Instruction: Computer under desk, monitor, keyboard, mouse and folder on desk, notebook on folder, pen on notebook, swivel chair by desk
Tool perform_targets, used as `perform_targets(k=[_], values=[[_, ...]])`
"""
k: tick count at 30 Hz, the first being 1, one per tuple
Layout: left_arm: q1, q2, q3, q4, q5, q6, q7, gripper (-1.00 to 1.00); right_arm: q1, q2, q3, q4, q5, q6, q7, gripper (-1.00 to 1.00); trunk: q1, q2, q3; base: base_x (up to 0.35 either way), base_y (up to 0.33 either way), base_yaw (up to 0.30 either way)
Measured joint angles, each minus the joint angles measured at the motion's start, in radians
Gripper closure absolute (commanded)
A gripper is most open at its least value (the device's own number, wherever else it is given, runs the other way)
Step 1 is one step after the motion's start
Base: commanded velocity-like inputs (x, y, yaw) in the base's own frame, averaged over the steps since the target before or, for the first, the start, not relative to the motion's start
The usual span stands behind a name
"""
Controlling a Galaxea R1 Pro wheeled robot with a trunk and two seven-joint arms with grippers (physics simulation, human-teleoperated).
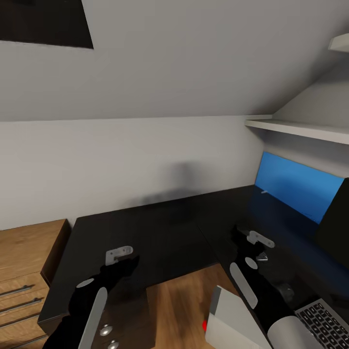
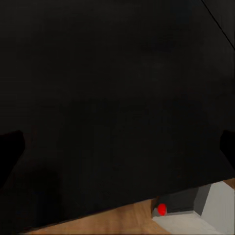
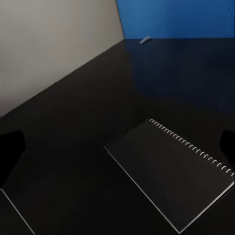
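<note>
notebook (image 3: 171,174) flat, skewed on desk (image 3: 73,127)

Even, diffuse light on the pale wall (image 1: 145,160), with a soft smudged shadow above the desk (image 1: 160,232). The black desktop reads nearly featureless in the left wrist view; the blue back panel (image 3: 176,17) possibly reflects faintly. Mild softness throughout.
</note>
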Motion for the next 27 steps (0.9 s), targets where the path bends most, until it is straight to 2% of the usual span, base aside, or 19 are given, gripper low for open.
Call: perform_targets(k=[20,27], values=[[0.000,0.002,-0.001,-0.003,-0.002,0.001,0.002,-1.00,0.000,0.005,-0.001,0.001,0.000,-0.002,0.004,-1.00,0.000,0.000,0.000,0.318,-0.007,0.000],[0.000,0.002,-0.001,-0.003,-0.002,0.001,0.003,-1.00,0.000,0.002,-0.002,0.004,0.005,-0.006,0.004,-1.00,0.000,0.000,0.000,0.093,-0.019,0.000]])
